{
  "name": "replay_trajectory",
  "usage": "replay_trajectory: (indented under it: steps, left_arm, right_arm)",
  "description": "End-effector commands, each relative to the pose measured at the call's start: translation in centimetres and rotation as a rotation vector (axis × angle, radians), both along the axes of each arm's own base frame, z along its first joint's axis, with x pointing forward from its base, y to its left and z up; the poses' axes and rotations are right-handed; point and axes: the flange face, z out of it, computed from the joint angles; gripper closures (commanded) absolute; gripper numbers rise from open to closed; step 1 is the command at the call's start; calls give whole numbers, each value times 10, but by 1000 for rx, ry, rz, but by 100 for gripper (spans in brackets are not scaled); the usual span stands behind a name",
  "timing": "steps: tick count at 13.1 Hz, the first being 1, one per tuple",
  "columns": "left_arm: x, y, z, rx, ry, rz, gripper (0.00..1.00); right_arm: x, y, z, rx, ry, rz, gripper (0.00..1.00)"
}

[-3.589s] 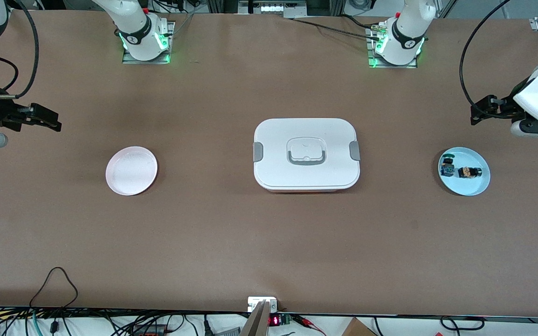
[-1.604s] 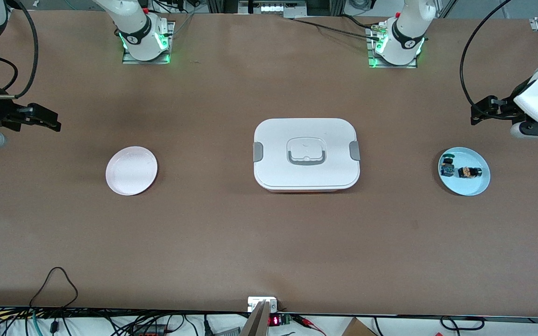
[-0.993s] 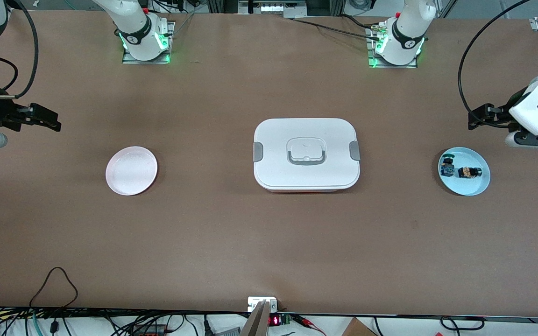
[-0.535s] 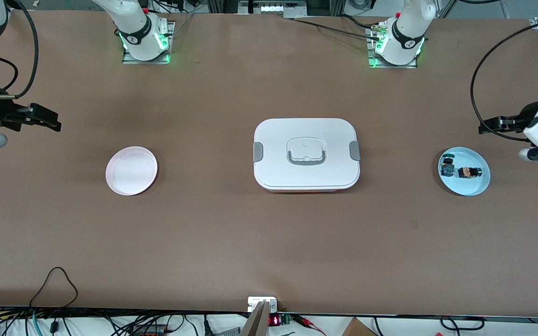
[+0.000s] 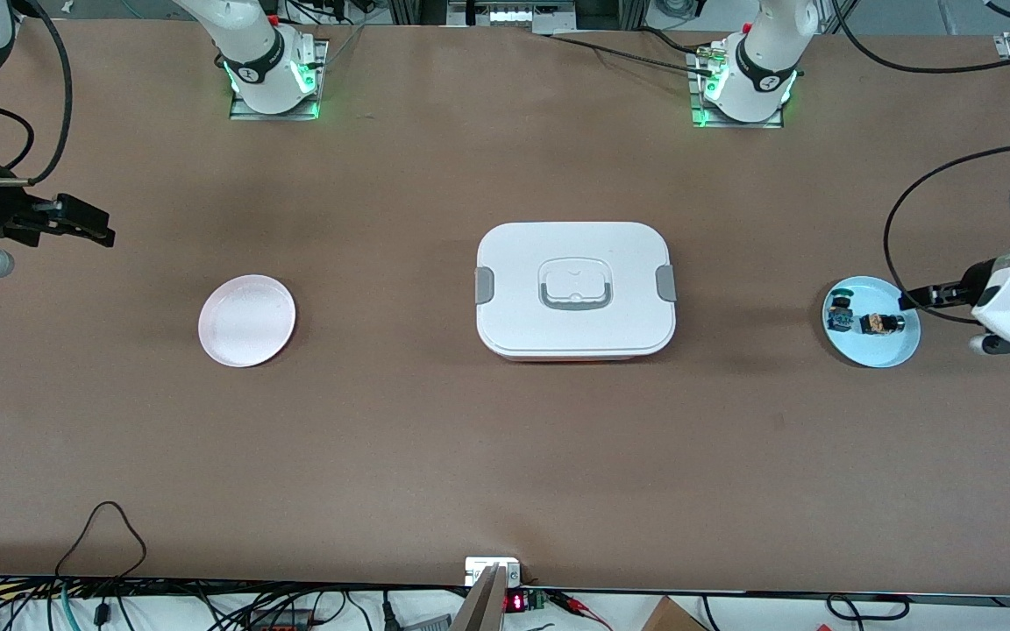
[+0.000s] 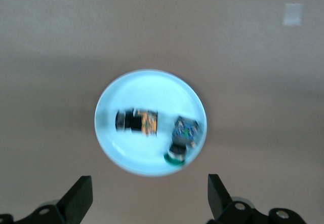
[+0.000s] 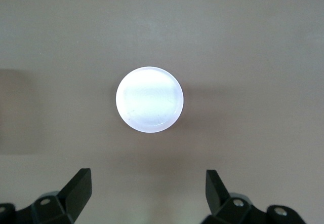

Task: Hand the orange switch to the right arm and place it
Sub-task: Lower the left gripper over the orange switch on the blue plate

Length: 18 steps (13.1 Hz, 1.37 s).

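Observation:
The orange switch [image 5: 880,324] lies on its side on a light blue plate [image 5: 884,352] toward the left arm's end of the table. In the left wrist view the switch [image 6: 137,121] is a black and brownish-orange part on the plate [image 6: 147,89]. My left gripper [image 5: 913,300] hangs open and empty over the plate's rim; in its wrist view the gripper [image 6: 149,203] is just short of the plate. My right gripper [image 5: 100,233] waits open and empty in the air at the right arm's end; its wrist view [image 7: 147,193] shows both fingers spread wide.
A small part with a green cap and blue body [image 5: 838,311] lies on the blue plate beside the switch. A white lidded box [image 5: 575,289] stands mid-table. A pale pink plate [image 5: 246,320] lies toward the right arm's end and also shows in the right wrist view [image 7: 150,99].
My left arm has swung toward the front camera and lowered, bringing its gripper to the blue plate's rim. The right arm, the plates and the parts have not moved.

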Motion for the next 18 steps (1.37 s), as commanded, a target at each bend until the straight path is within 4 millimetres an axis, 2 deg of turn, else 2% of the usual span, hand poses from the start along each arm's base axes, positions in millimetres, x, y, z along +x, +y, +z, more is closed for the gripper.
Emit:
replay_trajectory:
  steps: [1, 2, 5, 7, 12, 18]
  left_arm:
    - [-23, -3, -41, 27, -108, -39, 0]
    - [-30, 4, -55, 35, -154, -47, 0]
    - [-33, 34, -111, 55, -241, -88, 0]
    - [-42, 32, -131, 52, -247, -94, 0]
    - [-44, 28, -135, 46, -240, -98, 0]
    - [-59, 26, -155, 28, -196, -91, 0]
  right_arm:
    - [-5, 0, 3, 1, 3, -1, 0]
    - [-5, 0, 3, 1, 3, -1, 0]
    - [-5, -1, 3, 3, 1, -2, 0]
    - [-5, 0, 3, 1, 1, -1, 0]
    - [-5, -1, 3, 1, 3, -2, 0]
    - [-5, 0, 2, 1, 4, -1, 0]
